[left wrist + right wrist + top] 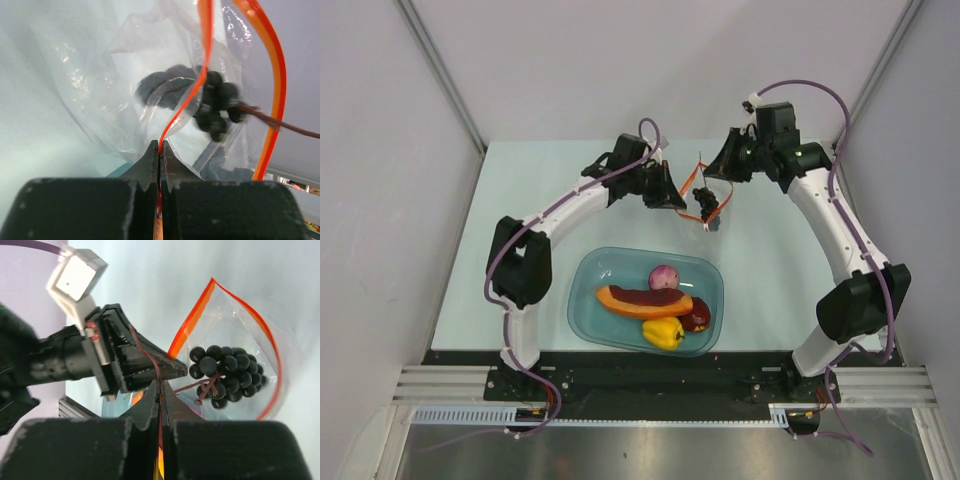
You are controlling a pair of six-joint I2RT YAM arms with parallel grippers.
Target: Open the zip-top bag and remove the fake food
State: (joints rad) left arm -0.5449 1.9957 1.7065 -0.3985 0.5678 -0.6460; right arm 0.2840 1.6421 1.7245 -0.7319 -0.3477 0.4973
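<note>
The zip-top bag (701,190) hangs in the air between my two grippers, its orange-red zip mouth pulled apart. My left gripper (678,201) is shut on one side of the zip strip, as the left wrist view (159,148) shows. My right gripper (713,172) is shut on the other side, as the right wrist view (160,384) shows. A dark blue-black berry cluster (708,206) lies inside the bag (235,325), with its maroon stem showing (227,374). It shows blurred through the plastic (217,107).
A teal tub (588,318) stands on the table below the bag, near the arm bases. It holds a pink-purple onion (663,277), a long orange-and-maroon slice (638,299), a yellow bell pepper (663,333) and a dark red apple (699,319).
</note>
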